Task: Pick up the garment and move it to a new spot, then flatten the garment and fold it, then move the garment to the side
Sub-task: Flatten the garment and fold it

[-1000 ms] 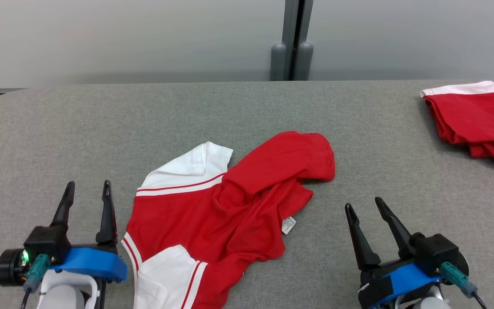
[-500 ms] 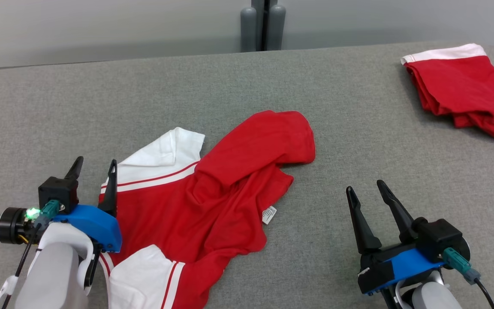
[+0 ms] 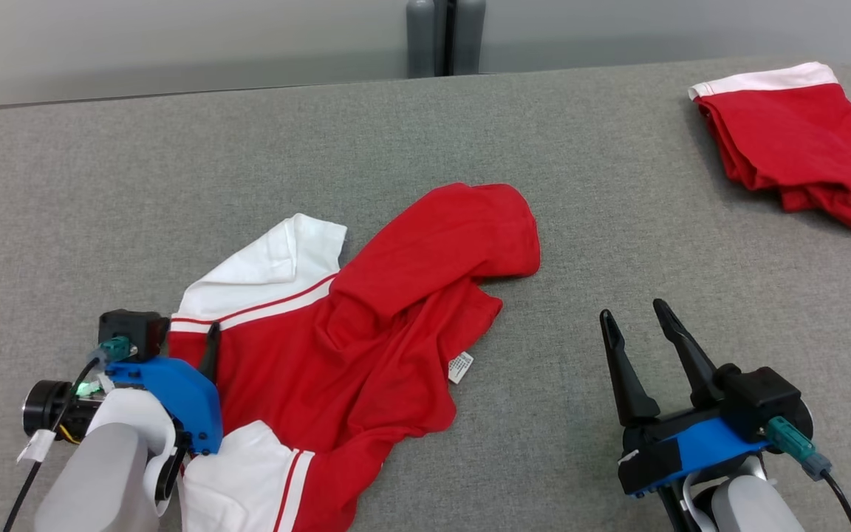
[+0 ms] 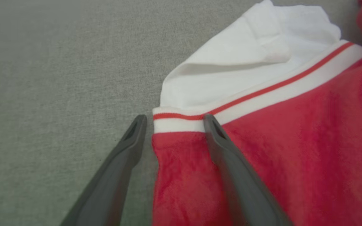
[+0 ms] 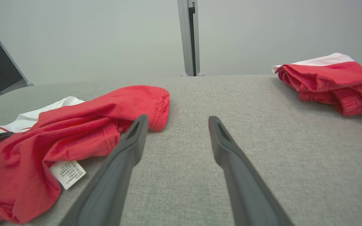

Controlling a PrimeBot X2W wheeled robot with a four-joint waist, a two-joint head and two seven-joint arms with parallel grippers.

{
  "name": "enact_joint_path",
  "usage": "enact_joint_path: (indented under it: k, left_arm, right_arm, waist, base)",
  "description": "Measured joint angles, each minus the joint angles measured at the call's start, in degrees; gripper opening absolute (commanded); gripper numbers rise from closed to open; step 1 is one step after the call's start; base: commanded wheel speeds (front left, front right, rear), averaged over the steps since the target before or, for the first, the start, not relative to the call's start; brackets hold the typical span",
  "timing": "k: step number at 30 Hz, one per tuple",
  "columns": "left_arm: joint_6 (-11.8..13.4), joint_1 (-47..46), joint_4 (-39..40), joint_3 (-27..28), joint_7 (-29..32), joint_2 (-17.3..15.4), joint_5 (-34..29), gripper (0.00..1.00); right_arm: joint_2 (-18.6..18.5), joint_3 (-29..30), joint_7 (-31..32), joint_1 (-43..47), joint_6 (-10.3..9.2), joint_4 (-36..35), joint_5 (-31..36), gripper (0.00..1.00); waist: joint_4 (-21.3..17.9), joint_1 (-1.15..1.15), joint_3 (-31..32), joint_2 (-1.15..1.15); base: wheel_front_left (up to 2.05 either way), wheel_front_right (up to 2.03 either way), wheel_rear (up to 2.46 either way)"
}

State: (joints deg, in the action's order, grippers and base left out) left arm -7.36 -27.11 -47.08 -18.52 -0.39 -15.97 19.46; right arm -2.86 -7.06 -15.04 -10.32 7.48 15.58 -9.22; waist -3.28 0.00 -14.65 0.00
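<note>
Straddling the left edge of the crumpled red-and-white shirt (image 3: 366,332), the left hand (image 4: 175,121) holds its fingers apart, one over the bare grey bench (image 3: 100,185) and the other over red cloth beside the white striped band (image 4: 272,92). The shirt lies bunched on the near middle of the bench, its white label (image 3: 460,366) showing, while the right hand (image 3: 633,310) hangs spread and empty to its right, apart from it. A second red garment (image 3: 795,140) sits at the far right corner.
</note>
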Motion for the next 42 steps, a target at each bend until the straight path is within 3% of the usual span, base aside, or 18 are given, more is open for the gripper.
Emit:
enact_joint_path:
  k: [1,2,3,4,9,16,23,24,25,33,42]
  left_arm:
    - [0.01,-0.03,0.44,-1.2,0.76,-0.12,1.03,1.0]
    - [0.02,-0.05,0.81,-2.41,1.03,-0.3,1.94,0.66]
    - [0.02,-0.08,1.16,-3.41,1.32,-0.53,2.79,0.02]
    - [0.02,-0.18,1.51,-4.41,1.4,-0.93,3.52,0.0]
    - [-0.09,-2.3,2.11,-6.73,0.58,-2.38,5.57,0.0]
    - [-0.09,-12.91,2.63,-5.55,-3.11,-3.86,7.08,0.0]
    - [-0.09,-19.81,-2.89,-4.46,-5.87,-4.99,7.27,0.0]
    - [-0.09,-20.09,-3.79,-4.61,-6.48,-4.99,7.23,0.28]
    - [-0.09,-20.23,-4.64,-4.7,-7.22,-4.98,7.19,1.0]
    - [-0.08,-19.57,-5.73,-3.97,-14.15,-5.56,7.65,1.0]
    - [1.36,-7.45,6.99,-0.23,-14.61,-6.7,7.04,1.0]
  right_arm:
    - [0.0,-0.05,0.0,-0.09,0.0,0.01,0.0,1.0]
    - [0.01,-0.21,0.0,-0.12,0.01,0.01,0.0,1.0]
    - [0.01,-0.25,0.0,-0.14,0.0,0.03,0.0,1.0]
    - [0.01,-0.25,0.0,-0.17,0.0,0.05,0.0,1.0]
    - [0.01,-0.1,0.0,-0.37,0.0,-0.08,0.0,1.0]
    - [0.01,1.1,0.0,-1.68,0.0,-0.94,0.53,1.0]
    - [0.01,1.48,0.0,-3.24,0.0,-1.31,0.58,1.0]
    - [0.01,1.44,0.0,-3.27,0.01,-1.3,0.51,1.0]
    - [0.01,1.42,0.0,-3.27,0.01,-1.22,0.41,1.0]
    - [0.01,2.45,0.0,-1.83,0.0,-0.36,-0.04,1.0]
    - [0.02,2.85,0.0,-0.63,0.0,-0.09,-0.45,1.0]
  waist:
    - [0.01,0.0,0.02,0.0]
    - [0.01,0.0,0.02,0.0]
    - [0.0,0.0,0.02,0.0]
    - [0.0,0.0,0.02,0.0]
    - [0.01,0.0,-0.12,0.0]
    - [-0.6,0.01,-1.53,0.01]
    - [-2.08,0.01,-2.8,0.01]
    - [-2.19,0.01,-2.83,0.01]
    - [-2.28,0.01,-2.82,0.01]
    - [-0.7,0.0,-0.79,0.01]
    - [2.06,0.0,1.28,0.0]
  base:
    - [0.0,0.0,0.0]
    - [0.0,0.0,0.0]
    - [0.0,0.0,0.0]
    - [0.0,0.0,0.0]
    - [0.0,0.0,0.0]
    - [0.0,0.0,0.0]
    - [0.0,0.0,0.0]
    - [0.0,0.0,0.0]
    - [0.0,0.0,0.0]
    - [0.0,0.0,0.0]
    - [0.0,0.0,0.0]
